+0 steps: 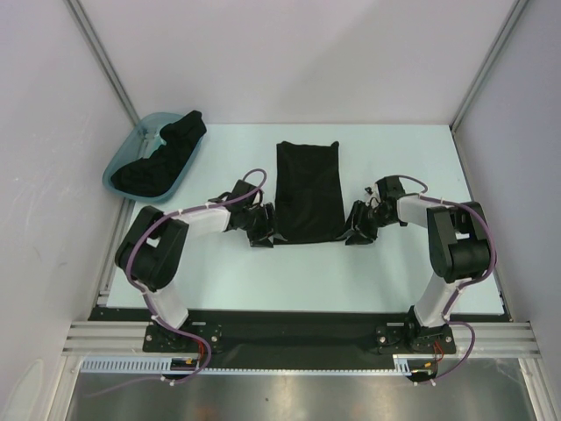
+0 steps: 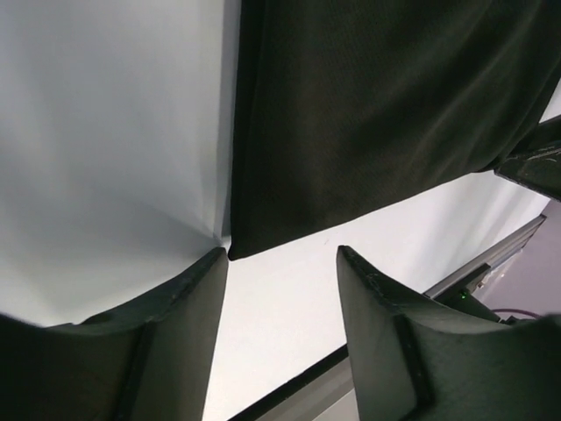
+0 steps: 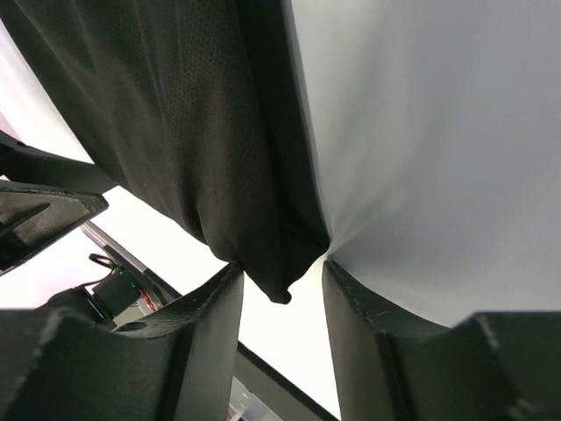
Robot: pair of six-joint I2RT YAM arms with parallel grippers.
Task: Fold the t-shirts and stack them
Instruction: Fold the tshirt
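You have folded t-shirt [image 1: 308, 193] mid-table: plain black, matte, no print. Folded to long narrow rectangle, lying flat, long axis running near to far, sleeves out of sight. Near right corner [image 3: 263, 263] shows stacked layers, slightly bunched. Crumpled t-shirts [image 1: 162, 158], also black, heaped in teal tub [image 1: 111, 178] at far left; one end drapes over far rim.
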